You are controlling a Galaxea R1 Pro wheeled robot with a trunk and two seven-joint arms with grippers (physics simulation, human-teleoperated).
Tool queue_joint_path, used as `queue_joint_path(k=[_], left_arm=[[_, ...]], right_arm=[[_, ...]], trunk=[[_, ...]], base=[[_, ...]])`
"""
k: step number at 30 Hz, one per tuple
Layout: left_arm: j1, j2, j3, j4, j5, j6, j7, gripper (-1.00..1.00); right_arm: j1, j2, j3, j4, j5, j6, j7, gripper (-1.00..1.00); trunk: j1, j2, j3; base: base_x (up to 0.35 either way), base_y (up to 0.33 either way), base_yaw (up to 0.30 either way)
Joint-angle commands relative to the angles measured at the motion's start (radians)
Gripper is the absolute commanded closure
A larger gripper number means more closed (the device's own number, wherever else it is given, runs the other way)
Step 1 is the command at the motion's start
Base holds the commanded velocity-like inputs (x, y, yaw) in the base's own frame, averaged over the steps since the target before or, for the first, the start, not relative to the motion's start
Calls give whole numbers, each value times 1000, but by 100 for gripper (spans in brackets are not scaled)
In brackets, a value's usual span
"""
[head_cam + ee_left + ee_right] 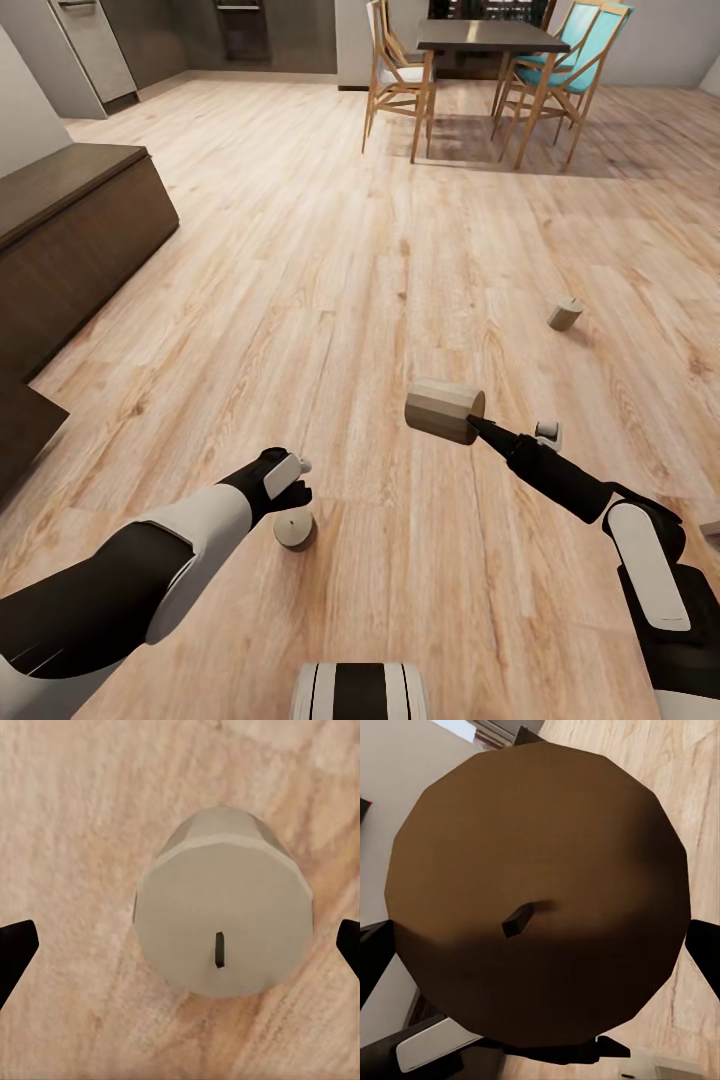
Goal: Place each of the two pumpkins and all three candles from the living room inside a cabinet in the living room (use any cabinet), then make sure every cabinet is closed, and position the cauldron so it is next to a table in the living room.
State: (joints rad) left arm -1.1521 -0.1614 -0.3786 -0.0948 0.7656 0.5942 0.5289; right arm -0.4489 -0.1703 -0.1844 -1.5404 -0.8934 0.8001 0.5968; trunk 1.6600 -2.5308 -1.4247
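One beige candle [293, 530] stands upright on the wood floor, and my left gripper [288, 487] hovers just above it. In the left wrist view that candle [221, 915] shows wick-up between the two dark fingertips [15, 952], which stand wide apart, open and not touching it. My right gripper [472, 426] is shut on a second candle [444, 410], held sideways above the floor. In the right wrist view this candle's wick end [540, 892] faces the camera. A third candle [565, 313] stands upright on the floor, farther off to the right. The dark brown cabinet [70, 225] stands at the left.
A dark dining table [490, 38] with wooden and teal chairs [570, 60] stands at the far end of the room. Kitchen units [95, 45] line the far left. Open wood floor [330, 260] stretches between me and the cabinet.
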Motion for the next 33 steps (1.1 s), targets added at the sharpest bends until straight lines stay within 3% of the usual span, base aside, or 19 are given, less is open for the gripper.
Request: queue_joint_path(k=[1,33], left_arm=[[0,0,-8,-2,11,4,6,-100],[0,1,-10,-2,8,2,6,-100]], right_arm=[[-1,0,-1,0,-3,7,1,100],[-1,0,-1,0,-5,13,5,100]], trunk=[[0,0,-1],[0,0,-1]], base=[[0,-77,0],[27,-23,0]])
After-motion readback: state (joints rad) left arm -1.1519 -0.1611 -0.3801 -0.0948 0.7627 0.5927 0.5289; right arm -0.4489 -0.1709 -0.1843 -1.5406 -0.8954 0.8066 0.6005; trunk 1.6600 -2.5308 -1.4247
